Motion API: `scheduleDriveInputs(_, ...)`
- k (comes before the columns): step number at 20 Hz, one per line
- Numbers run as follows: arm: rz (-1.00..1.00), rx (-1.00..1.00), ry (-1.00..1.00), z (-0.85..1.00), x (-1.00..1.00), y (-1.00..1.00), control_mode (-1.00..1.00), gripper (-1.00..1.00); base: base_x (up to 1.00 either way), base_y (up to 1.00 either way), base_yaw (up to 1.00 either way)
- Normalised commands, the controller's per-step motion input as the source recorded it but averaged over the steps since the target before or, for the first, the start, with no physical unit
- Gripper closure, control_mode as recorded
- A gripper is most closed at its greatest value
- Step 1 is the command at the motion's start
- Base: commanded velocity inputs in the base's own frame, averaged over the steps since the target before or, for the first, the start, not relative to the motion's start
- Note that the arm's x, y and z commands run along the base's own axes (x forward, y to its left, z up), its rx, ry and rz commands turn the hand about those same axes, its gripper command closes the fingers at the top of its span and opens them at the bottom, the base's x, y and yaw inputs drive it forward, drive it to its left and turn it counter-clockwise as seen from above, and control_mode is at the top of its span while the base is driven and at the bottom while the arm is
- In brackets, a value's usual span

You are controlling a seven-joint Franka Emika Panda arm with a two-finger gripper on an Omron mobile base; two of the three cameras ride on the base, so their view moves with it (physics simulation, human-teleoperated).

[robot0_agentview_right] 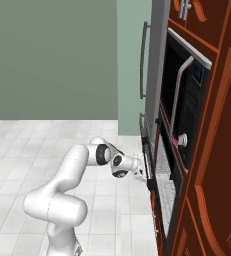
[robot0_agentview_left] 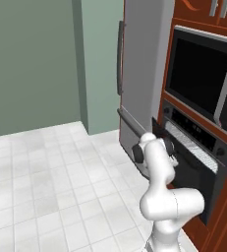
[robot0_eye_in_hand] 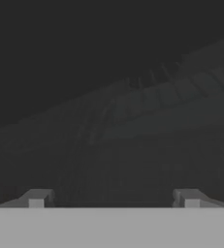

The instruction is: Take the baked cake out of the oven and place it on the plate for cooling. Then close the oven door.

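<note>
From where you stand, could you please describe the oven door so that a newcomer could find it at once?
In the red-brown cabinet wall beside the tall grey fridge, look under the silver-handled microwave. The oven door is the wide black panel hanging ajar, low down, where the claw reaches.

oven [robot0_eye_in_hand: 133, 111] interior dim, blurred, cake unseen

The white arm [robot0_agentview_right: 62, 190] rises from its base, bends at the elbow and stretches level toward three o'clock in the right base view. The gripper [robot0_eye_in_hand: 113, 196] has its fingertips [robot0_eye_in_hand: 36, 198] spread wide apart, nothing between them.
</note>
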Motion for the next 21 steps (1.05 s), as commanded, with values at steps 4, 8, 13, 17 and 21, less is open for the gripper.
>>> scheduleDriveInputs(4,-0.05,-0.11,-0.07,0.20,0.51,-0.84,-1.00,-1.00,0.00,0.00,0.00)
scheduleDriveInputs(8,-0.05,-0.11,-0.06,0.17,0.49,-0.80,-1.00,-1.00,0.00,0.00,0.00)
scheduleDriveInputs(13,-0.03,-0.10,-0.03,0.05,0.40,-0.69,-1.00,-1.00,0.00,0.00,0.00)
scheduleDriveInputs(17,0.00,-0.04,0.01,0.03,0.14,-0.40,-1.00,-1.00,0.00,0.00,0.00)
scheduleDriveInputs(21,0.00,0.00,0.03,0.01,0.01,-0.15,-1.00,-1.00,0.00,0.00,0.00)
